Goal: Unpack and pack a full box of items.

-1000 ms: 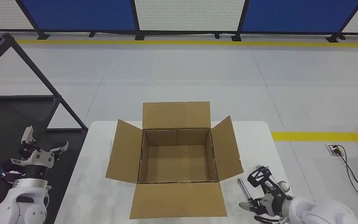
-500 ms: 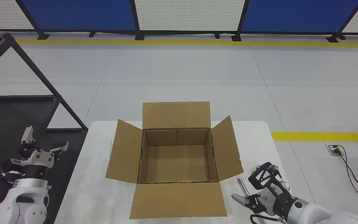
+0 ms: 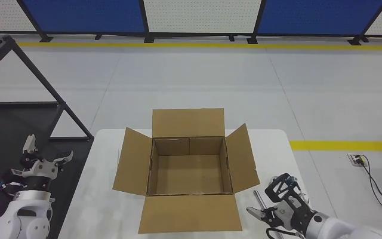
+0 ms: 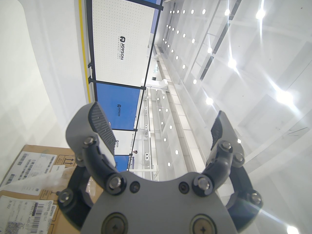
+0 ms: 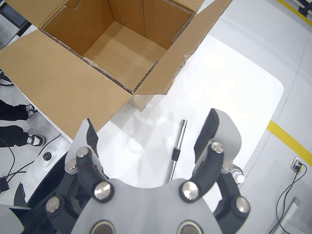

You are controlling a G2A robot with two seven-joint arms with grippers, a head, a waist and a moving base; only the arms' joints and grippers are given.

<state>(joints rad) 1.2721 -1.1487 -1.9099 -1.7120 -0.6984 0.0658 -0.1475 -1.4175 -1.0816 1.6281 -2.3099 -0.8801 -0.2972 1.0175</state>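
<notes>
In the last second my right claw (image 5: 151, 125) has swung in over the metal rod (image 5: 179, 144), jaws apart. The rod lies on the bench (image 5: 231, 79) just beside the box (image 5: 61, 79), which stands open and empty. The left claw (image 4: 158, 125) hasn't budged, spread wide off to the side. I'd judge packing starts here, with that rod.
</notes>
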